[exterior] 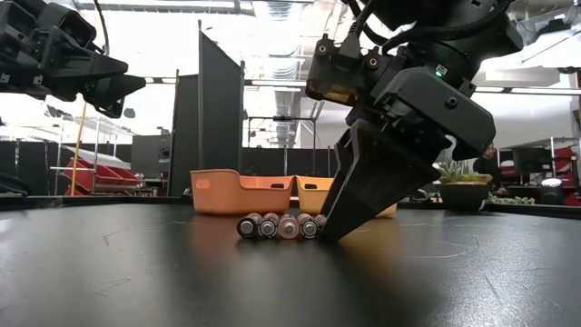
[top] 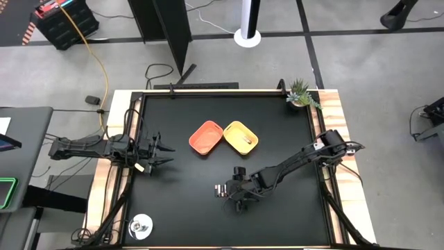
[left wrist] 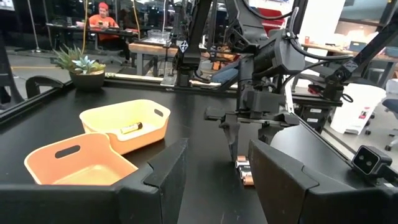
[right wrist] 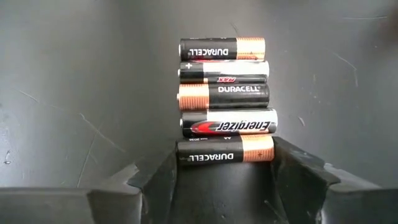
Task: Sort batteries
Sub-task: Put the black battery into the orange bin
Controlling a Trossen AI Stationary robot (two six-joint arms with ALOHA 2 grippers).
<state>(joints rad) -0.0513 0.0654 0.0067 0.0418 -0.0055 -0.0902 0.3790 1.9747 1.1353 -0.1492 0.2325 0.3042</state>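
Note:
Five batteries [right wrist: 224, 93] lie side by side in a row on the black table, also seen in the high view [top: 222, 189] and the low view [exterior: 280, 225]. My right gripper [right wrist: 225, 177] is open and tipped down at the row's end, fingertips near the table. Its fingers stand at the two ends of the nearest black-and-copper battery [right wrist: 225, 150]. One more battery [left wrist: 130, 128] lies in the yellow tray [top: 241, 137], which sits beside the orange tray [top: 206, 137]. My left gripper [top: 163, 151] hangs open above the table's left part. My right gripper's fingers [right wrist: 158, 177] come slanting down from above and bracket the nearest battery [right wrist: 225, 150] lengthwise, one at each end. The battery lies flat on the table against its neighbour. I cannot tell whether the fingers touch it.
A round silvery object [top: 141, 225] sits near the table's near left corner. A small potted plant [top: 300, 94] stands at the far right corner. A raised rim [top: 208, 92] runs round the table. People and workbenches show in the room beyond [left wrist: 102, 15].

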